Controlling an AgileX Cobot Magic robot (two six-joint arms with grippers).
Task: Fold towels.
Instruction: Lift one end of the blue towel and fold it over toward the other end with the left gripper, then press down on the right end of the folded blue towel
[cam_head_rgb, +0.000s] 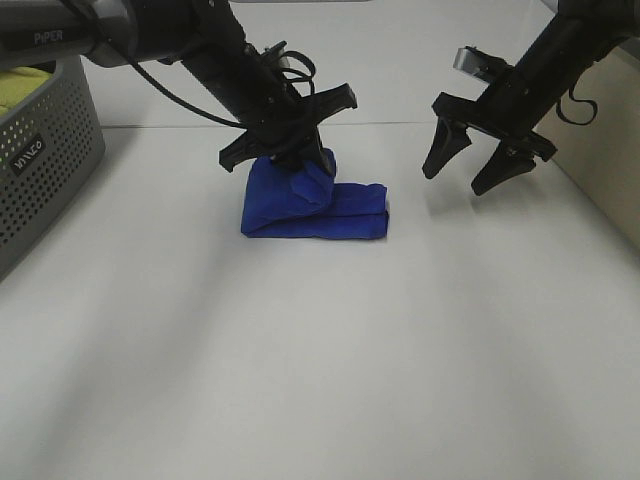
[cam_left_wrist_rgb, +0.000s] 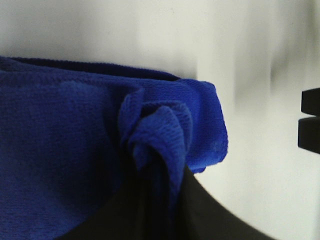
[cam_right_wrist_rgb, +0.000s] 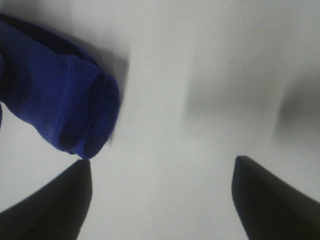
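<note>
White desk (cam_head_rgb: 320, 380) fills the exterior high view. At its far left stands a grey perforated basket (cam_head_rgb: 50, 170) with yellow-green fabric (cam_head_rgb: 22, 88) in it; the white lettering on the basket wall is too small and skewed to read. Above the basket, the left arm (cam_head_rgb: 120, 40) carries the word "PiPER" in pale letters.

The left hand (cam_head_rgb: 300, 165) is above the desk, holding up part of the towel (cam_head_rgb: 320, 215), a royal-blue folded bundle lying on the desk left of the middle. The left wrist view shows a pucker of the blue cloth (cam_left_wrist_rgb: 155, 135) drawn up and pinched between the narrow dark fingers (cam_left_wrist_rgb: 210, 215).

To the right, the right hand (cam_head_rgb: 455, 182) hangs above the desk, apart from the towel, its jaws spread wide and holding nothing. Its wrist view shows the towel's rolled end (cam_right_wrist_rgb: 85, 120) just beside one fingertip (cam_right_wrist_rgb: 55, 200).
</note>
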